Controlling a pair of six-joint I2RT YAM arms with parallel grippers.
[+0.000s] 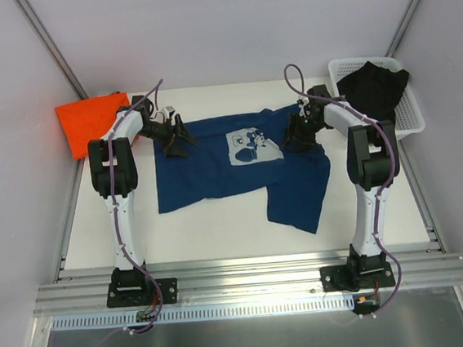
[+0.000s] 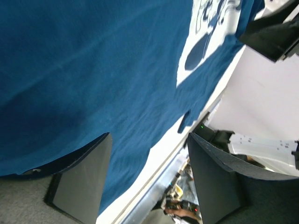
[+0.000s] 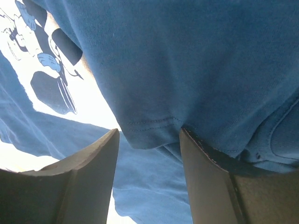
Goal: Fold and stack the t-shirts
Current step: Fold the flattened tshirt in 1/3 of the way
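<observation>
The navy blue t-shirt (image 1: 223, 166) lies spread and rumpled on the white table, its pale cartoon print (image 1: 253, 147) facing up and its right part trailing toward the front. My left gripper (image 1: 180, 137) is open at the shirt's far left edge; in the left wrist view (image 2: 149, 179) blue cloth (image 2: 93, 70) fills much of the frame and nothing sits between the fingers. My right gripper (image 1: 298, 138) is open at the shirt's right side; in the right wrist view (image 3: 149, 172) a hemmed fold of the shirt (image 3: 154, 126) lies between the spread fingers. The orange t-shirt (image 1: 91, 121) lies folded at the far left.
A white basket (image 1: 411, 119) at the back right holds a black garment (image 1: 375, 86). Grey walls close in the sides and back. A metal rail (image 1: 249, 274) runs along the table's front edge by the arm bases.
</observation>
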